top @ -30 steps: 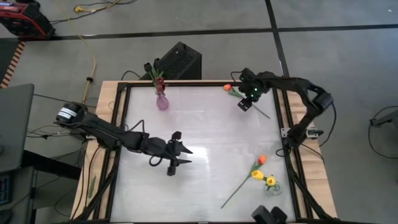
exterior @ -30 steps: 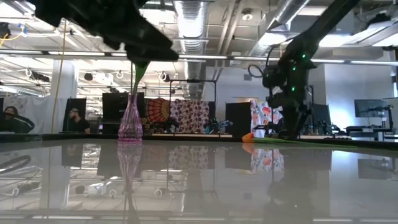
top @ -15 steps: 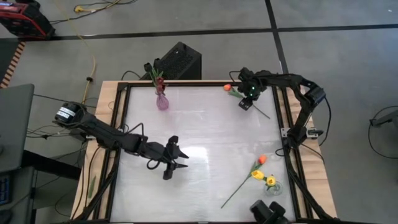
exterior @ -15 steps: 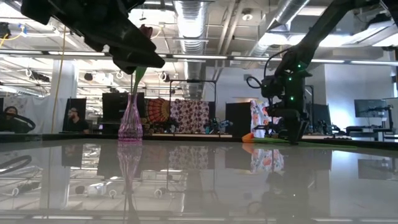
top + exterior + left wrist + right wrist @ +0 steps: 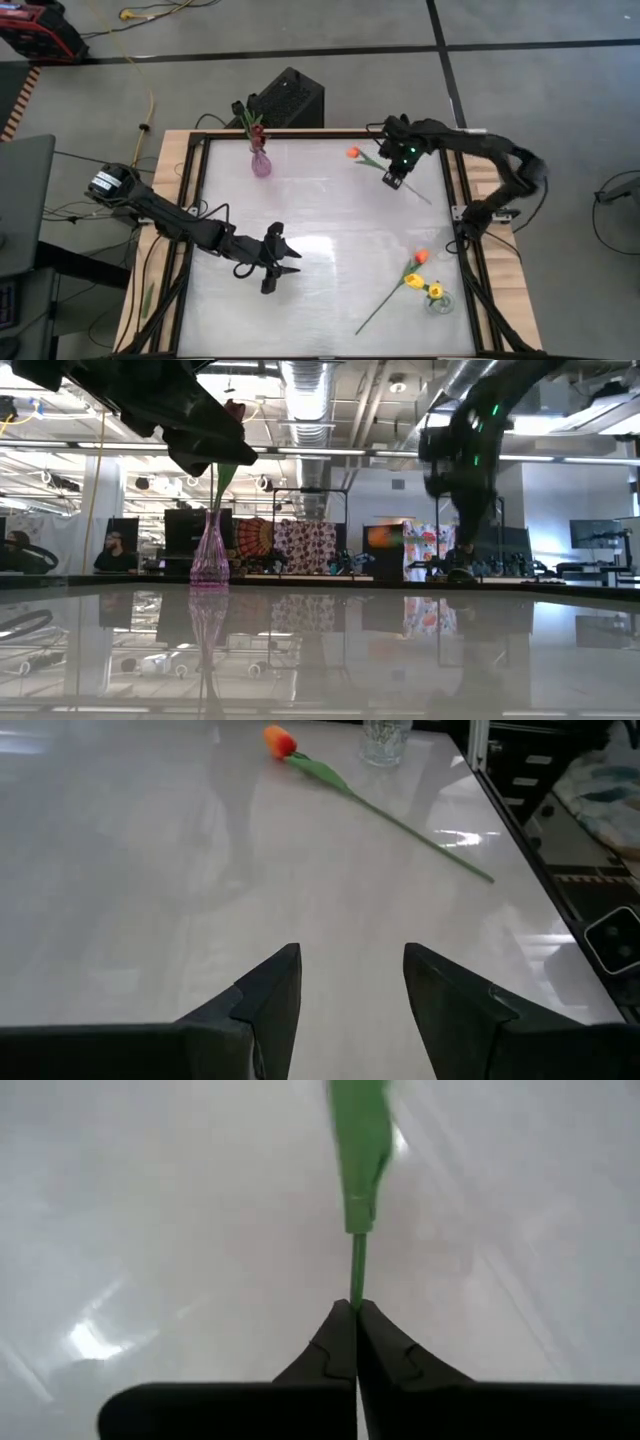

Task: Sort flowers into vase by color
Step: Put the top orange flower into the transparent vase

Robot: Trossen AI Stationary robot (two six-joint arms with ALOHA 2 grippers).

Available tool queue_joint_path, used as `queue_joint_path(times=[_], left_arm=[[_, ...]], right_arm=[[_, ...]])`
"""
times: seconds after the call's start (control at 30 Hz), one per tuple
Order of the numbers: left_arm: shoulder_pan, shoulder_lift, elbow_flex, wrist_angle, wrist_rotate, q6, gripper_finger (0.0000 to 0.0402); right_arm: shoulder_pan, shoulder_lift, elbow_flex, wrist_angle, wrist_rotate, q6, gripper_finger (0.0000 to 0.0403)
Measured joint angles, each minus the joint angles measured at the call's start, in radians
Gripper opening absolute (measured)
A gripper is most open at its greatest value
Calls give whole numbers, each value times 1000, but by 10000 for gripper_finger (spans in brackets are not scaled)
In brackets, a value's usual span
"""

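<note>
— From above, where was the right gripper [image 5: 394, 179]?
— Near the far right edge, pinched on an orange tulip [image 5: 352, 153], probably for the clear vase [image 5: 437, 298].
— Its wrist camera?
— Fingers [image 5: 330, 1348] clamped on the green stem.
— Left gripper [image 5: 350, 982]?
— Partly open, empty, mid-table.

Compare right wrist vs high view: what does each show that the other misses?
Right wrist only: the right tool pinched shut on a green stem.
High view only: that flower's orange head, the purple vase with a red flower, the clear vase with yellow ones, one loose flower beside it, and the open left tool mid-table.
Both: the held stem over the white table.
</note>
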Motion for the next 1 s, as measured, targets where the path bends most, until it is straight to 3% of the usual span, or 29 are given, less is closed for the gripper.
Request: queue_joint_path(times=[0.2, 0.37, 0.53, 0.8, 1.0], left_arm=[[-35, 0, 0, 1, -41, -6, 167], [-60, 0, 0, 4, -51, -6, 167], [-82, 0, 0, 4, -49, -5, 167], [-95, 0, 0, 3, -51, -5, 167], [-97, 0, 0, 4, -50, 3, 167]], right_arm=[[254, -285, 0, -46, 15, 146, 17], [515, -542, 2, -174, 255, 388, 19], [861, -733, 2, -233, 476, 733, 19], [1455, -741, 2, -317, 810, 1169, 19], [1775, -625, 2, -414, 1040, 1470, 19]])
